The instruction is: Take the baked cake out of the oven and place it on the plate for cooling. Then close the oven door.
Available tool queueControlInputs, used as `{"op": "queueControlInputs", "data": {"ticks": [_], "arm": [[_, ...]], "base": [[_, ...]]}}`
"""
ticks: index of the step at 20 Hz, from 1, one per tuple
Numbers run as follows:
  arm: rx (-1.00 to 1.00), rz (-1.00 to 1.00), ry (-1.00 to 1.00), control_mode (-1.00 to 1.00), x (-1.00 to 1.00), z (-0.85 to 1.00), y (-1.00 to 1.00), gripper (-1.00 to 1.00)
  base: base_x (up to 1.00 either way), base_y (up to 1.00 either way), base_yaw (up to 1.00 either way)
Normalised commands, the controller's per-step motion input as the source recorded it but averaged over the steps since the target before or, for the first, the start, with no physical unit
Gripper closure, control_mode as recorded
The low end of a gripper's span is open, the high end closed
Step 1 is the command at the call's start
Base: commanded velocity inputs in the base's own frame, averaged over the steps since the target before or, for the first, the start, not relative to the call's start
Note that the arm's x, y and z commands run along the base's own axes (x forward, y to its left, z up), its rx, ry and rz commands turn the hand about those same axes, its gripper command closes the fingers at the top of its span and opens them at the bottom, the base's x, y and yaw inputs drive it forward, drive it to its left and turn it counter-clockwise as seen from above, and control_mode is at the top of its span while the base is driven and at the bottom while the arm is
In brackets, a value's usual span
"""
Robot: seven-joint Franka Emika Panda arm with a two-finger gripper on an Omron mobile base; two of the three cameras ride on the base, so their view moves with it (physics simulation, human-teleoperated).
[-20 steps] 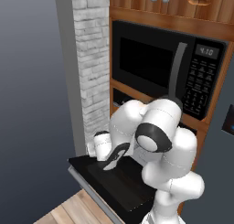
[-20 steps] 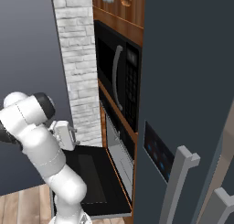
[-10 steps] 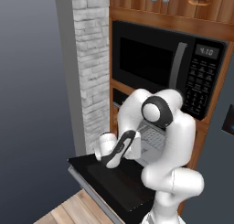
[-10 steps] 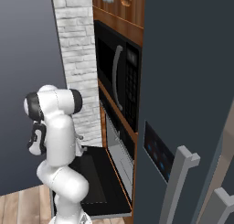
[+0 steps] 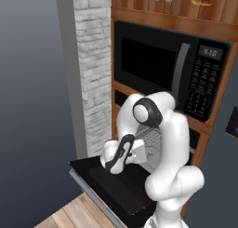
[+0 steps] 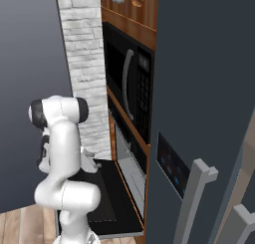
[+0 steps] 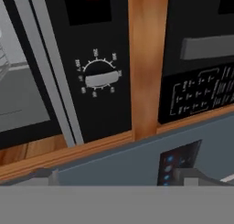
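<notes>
Oven door (image 5: 116,187) flat glossy black, folded down, gripper (image 5: 108,163) wide apart, holding nothing

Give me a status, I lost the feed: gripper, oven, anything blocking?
Gripper over the lowered oven door, jaws open, holding nothing. Oven open, rack visible, no cake seen yet. Nothing in the way.

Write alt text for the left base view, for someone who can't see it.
A white robot arm bends down over the oven door, which lies open and flat in front of the oven, its end effector low above the door. Above sits a black microwave with a keypad, in brown wood cabinetry beside a white brick column.
</notes>
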Motion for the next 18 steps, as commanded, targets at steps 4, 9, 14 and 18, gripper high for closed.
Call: {"op": "queueControlInputs", "data": {"ticks": [4,9,14,18], "arm": [[0.12,0.27,0.01,-1.0,0.0,0.0,-0.37,-1.0],[0.18,0.33,0.09,-1.0,0.07,0.0,-0.24,-1.0],[0.06,0.07,0.09,-1.0,0.25,0.0,-0.02,-1.0],[0.0,0.0,0.16,-1.0,0.42,-0.06,0.0,-1.0]], "base": [[0.0,0.0,0.0],[0.0,0.0,0.0],[0.0,0.0,0.0],[0.0,0.0,0.0]]}}
